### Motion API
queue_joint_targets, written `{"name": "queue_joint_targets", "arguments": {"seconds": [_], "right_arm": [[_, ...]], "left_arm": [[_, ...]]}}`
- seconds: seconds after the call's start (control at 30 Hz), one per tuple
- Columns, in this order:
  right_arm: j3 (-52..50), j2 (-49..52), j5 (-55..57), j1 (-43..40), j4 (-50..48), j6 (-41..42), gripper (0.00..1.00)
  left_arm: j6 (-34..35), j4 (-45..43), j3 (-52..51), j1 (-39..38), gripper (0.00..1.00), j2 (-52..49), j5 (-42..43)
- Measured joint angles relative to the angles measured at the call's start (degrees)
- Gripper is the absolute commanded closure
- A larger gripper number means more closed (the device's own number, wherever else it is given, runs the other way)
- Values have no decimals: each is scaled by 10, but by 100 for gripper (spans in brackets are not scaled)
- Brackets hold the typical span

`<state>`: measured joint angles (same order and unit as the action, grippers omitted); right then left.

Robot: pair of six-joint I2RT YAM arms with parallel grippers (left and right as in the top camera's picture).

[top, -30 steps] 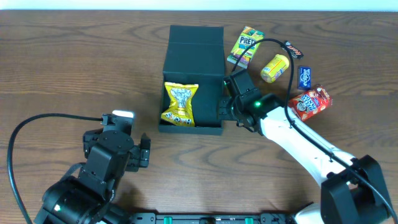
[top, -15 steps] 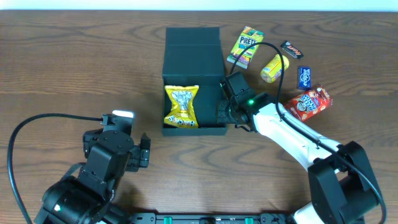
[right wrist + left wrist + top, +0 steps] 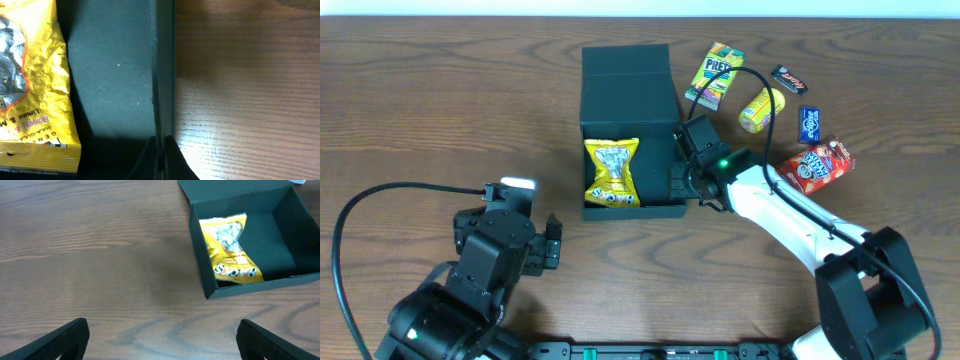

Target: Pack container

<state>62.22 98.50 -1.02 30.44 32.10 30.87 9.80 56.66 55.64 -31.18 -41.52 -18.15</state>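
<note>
The right gripper (image 3: 161,142) is pinching the right wall of the container (image 3: 632,211). One finger is sitting inside and one outside, and the jaws are closed down almost to the thickness of the cardboard. From overhead, that grip is falling close to the box's near right corner, with the white arm reaching in from the near right.

The container is sitting open around the middle of the wooden surface (image 3: 440,110), with its black lid flap lying back on the far side. A yellow packet (image 3: 610,172) is lying inside along the left wall, its lower end almost reaching the near wall. The right half of the floor, the part just beside the gripper, is showing bare black.

To the right of the box and the arm, loose snacks are lying on the surface:
- a green and yellow packet (image 3: 714,75), just beside the lid
- a small yellow packet (image 3: 761,109)
- a dark bar (image 3: 788,77), farther out
- a blue packet (image 3: 809,124)
- a red packet (image 3: 817,165), nearest the arm

The left gripper (image 3: 162,325) is hanging wide open with nothing between its fingers, well apart from the container at the near left. From its wrist camera, the box is lying ahead and to the right.
</note>
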Motion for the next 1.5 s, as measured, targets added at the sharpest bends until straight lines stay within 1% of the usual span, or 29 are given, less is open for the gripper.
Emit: {"name": "queue_joint_targets", "arguments": {"seconds": [0.4, 0.57, 0.63, 0.7, 0.73, 0.77, 0.87, 0.9, 0.93, 1.1, 1.2, 1.5], "right_arm": [[16, 0, 11, -11, 52, 5, 99], [25, 0, 26, -16, 73, 7, 97], [25, 0, 26, -17, 74, 12, 69], [26, 0, 29, -17, 75, 18, 55], [26, 0, 29, -17, 75, 19, 50], [27, 0, 30, -17, 76, 18, 48], [39, 0, 29, -17, 81, 21, 29], [47, 0, 29, -18, 84, 23, 14], [54, 0, 29, -19, 86, 25, 1], [113, -26, 29, -25, 87, 24, 1], [133, -50, 29, -34, 60, 22, 1], [138, -63, 42, -47, -20, 7, 1]], "left_arm": [[0, 0, 0, 0, 5, 0, 0], [0, 0, 0, 0, 5, 0, 0], [0, 0, 0, 0, 5, 0, 0], [0, 0, 0, 0, 5, 0, 0], [0, 0, 0, 0, 5, 0, 0], [0, 0, 0, 0, 5, 0, 0], [0, 0, 0, 0, 5, 0, 0], [0, 0, 0, 0, 5, 0, 0], [0, 0, 0, 0, 5, 0, 0], [0, 0, 0, 0, 5, 0, 0], [0, 0, 0, 0, 5, 0, 0], [0, 0, 0, 0, 5, 0, 0]]}}
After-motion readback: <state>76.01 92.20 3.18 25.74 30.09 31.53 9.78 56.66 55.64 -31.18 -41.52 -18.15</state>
